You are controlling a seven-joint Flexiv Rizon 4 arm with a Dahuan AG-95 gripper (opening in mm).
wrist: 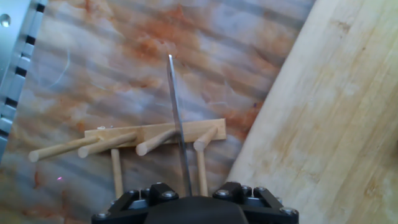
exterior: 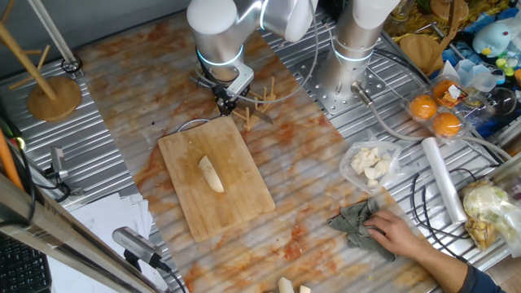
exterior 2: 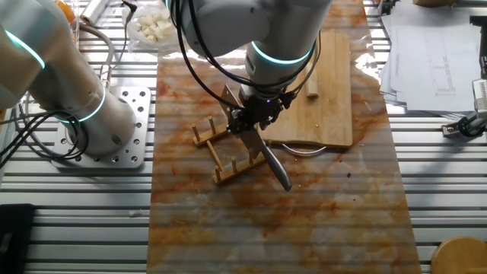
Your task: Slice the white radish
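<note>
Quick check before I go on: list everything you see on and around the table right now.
white radish: one, cream-white, on the cutting board
cutting board: one, light wood, table centre
knife: one, held in the gripper
peg rack: one, wooden, beside the board
cut white pieces: heap in clear plastic
cloth: one, grey, under a person's hand
oranges: three, bagged
gripper: one, shut on the knife

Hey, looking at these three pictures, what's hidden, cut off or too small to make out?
- Knife grip: in the hand view the gripper body covers the held part of the blade, so the jaws' contact is unseen.
- White radish: the other fixed view's arm hides part of the cutting board; radish still seen there.
- Person's hand: arm cut off by the frame edge.
- Wooden rack: in one fixed view, too small for its pegs to count.
</note>
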